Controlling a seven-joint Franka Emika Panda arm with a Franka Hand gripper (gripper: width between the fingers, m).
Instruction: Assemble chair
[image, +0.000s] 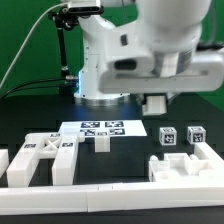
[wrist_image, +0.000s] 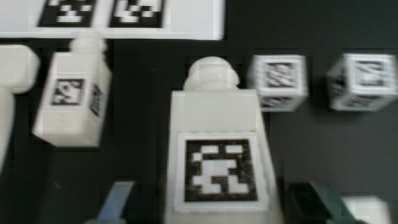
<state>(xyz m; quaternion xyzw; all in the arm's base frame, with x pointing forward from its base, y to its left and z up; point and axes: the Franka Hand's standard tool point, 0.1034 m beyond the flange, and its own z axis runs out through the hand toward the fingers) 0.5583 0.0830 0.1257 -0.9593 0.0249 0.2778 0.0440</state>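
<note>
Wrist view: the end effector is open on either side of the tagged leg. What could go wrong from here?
1. The end effector straddles the leg near one end, so the leg may tilt when lifted.
2. The second leg lies close alongside, and a descending end effector might nudge it.

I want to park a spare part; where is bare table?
Bare table lies between the marker board and the two small cubes, reaching forward between the short leg and the notched panel. Crowded: the slotted parts on the exterior view's left.
</note>
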